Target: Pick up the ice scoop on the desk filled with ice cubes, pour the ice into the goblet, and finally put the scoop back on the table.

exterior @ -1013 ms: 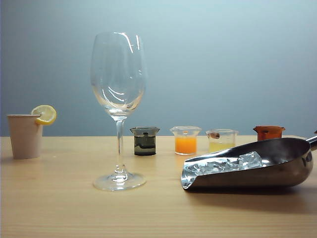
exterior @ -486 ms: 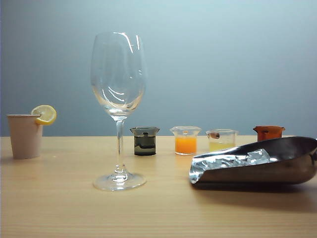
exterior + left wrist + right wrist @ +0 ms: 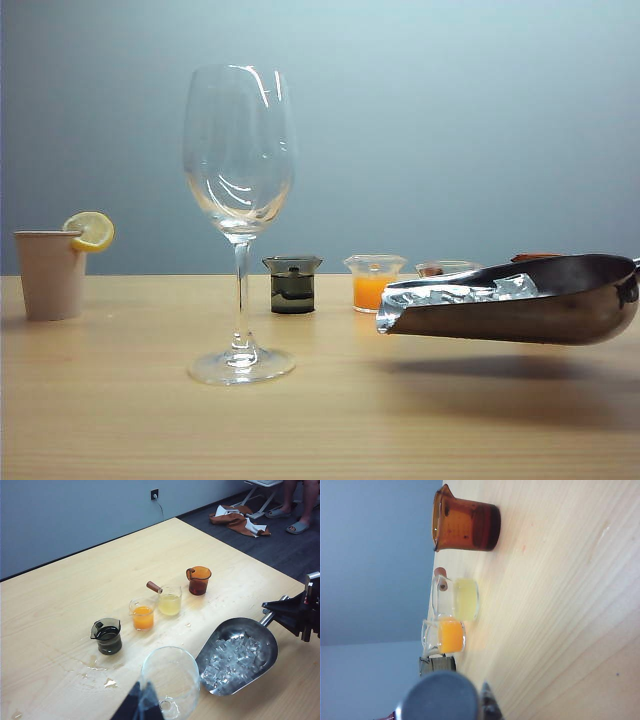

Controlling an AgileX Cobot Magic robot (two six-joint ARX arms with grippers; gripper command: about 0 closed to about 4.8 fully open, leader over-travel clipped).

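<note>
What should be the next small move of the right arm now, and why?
Probably raise the ice scoop higher and carry it toward the goblet. The right tool holds its handle; the scoop, with ice cubes inside, hangs just above the table, well below the goblet's rim.

ice scoop: it was lying on the table, now it is up in the air
shadow: now shows under the scoop
ice cubes: went up with it

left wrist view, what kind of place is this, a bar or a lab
Likely a staged indoor test room, not a bar: a bare wooden table against a plain wall, a wall socket, and dark floor with someone's sandalled feet nearby.
</note>
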